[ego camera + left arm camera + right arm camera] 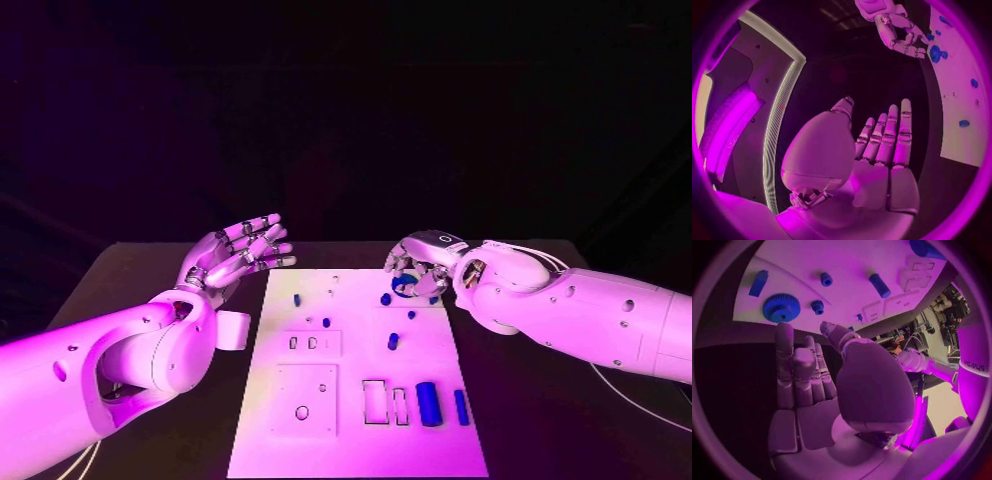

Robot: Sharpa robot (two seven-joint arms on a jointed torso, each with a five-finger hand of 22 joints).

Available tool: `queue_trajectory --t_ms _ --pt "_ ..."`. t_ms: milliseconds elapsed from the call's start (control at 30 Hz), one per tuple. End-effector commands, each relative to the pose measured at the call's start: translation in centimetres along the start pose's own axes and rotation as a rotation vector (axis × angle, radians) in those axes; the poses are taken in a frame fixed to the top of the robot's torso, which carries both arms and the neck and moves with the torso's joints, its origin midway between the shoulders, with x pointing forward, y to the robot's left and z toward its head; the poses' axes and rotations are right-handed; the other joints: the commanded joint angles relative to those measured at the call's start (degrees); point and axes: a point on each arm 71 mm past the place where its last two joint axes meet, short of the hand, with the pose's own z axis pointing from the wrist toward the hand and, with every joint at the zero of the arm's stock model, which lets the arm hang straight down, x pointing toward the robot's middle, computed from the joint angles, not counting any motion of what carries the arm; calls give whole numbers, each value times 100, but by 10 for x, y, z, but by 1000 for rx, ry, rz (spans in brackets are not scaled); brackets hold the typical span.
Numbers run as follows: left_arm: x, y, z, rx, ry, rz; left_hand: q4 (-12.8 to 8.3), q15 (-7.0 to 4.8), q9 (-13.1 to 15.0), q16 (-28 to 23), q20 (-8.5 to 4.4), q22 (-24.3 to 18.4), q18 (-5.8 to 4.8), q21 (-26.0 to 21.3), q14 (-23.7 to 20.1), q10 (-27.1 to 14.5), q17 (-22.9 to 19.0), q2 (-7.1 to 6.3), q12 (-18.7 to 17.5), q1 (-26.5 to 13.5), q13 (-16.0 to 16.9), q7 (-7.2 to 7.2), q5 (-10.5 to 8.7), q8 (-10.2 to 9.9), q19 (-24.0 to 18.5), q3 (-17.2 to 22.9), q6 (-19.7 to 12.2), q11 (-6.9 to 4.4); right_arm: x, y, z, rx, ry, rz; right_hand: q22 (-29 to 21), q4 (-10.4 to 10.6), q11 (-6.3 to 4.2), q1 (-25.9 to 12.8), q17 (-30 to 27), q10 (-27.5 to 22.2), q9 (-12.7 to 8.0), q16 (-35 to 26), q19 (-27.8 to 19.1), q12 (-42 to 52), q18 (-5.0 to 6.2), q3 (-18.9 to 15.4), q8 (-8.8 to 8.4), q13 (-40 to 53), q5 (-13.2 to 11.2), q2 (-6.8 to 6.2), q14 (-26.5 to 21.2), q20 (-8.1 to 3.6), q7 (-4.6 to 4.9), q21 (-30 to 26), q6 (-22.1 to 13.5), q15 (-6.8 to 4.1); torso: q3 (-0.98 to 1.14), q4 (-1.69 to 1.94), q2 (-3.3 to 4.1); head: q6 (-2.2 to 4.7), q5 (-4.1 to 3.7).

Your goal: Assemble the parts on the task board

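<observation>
Black table point(159, 270) carries the white task board point(361, 440); blue parts, a large gear point(781, 308) among them, lie on it. Right hand point(418, 268) hovers above the gear, empty, fingers loosely curled. Left hand point(238, 250) is spread wide beside the board, empty.

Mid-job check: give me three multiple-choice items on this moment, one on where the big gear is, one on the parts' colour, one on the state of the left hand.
1. Where does the large blue toothed gear lie?
A. On the white task board, by the right hand
B. In the left hand
C. On the black table

2. What colour are the small parts?
A. Red
B. Blue
C. Yellow

3. How is the left hand?
A. Holding a gear
B. Pressing on the board
C. Open, holding nothing

Key: 1 A, the right wrist view shows it on the board just past the fingers. 2 B, every part is blue. 3 C, its fingers are spread with nothing in them.
</observation>
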Motion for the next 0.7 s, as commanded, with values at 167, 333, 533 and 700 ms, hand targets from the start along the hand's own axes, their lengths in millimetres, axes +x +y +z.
queue_trajectory --t_ms 167,333,533,700 --pt "4 -6 -1 19 29 -20 -8 6 4 25 9 11 79 36 44 2 11 12 -13 58 -1 462 12 42 41 5 34 -1 7 1 4 29 68 -66 1313 126 22 54 950 -143 71 1031 452 -11 -231 -40 -31 51 -41 -59 279 30 -32 1000 -26 23 6 30 78 1 -20" --pt "4 -7 -1 19 31 -23 -8 6 5 25 9 11 79 38 42 7 12 12 -13 58 0 463 12 43 42 5 38 -1 10 1 6 31 79 -66 1636 164 26 70 1174 -159 93 1267 558 -7 -277 -42 -27 65 -41 -49 306 42 -30 1242 -19 24 4 48 90 -6 -35" --pt "4 -7 -1 17 30 -28 -7 9 -1 25 8 14 76 44 27 -21 16 9 -16 55 -3 471 11 36 46 2 6 1 14 3 8 29 84 -65 1985 231 20 81 1385 -81 126 1500 658 15 -323 0 -13 99 -3 -40 327 50 -32 1502 7 24 -1 60 100 -16 -37" --pt "3 -7 0 15 27 -31 0 12 -1 27 7 16 73 52 9 -25 24 9 -20 41 -4 483 5 34 48 -3 4 6 18 4 10 28 99 -63 2112 264 20 93 1481 -57 147 1602 689 8 -339 54 5 111 11 -26 338 52 -31 1598 40 24 -1 59 97 -28 -23"
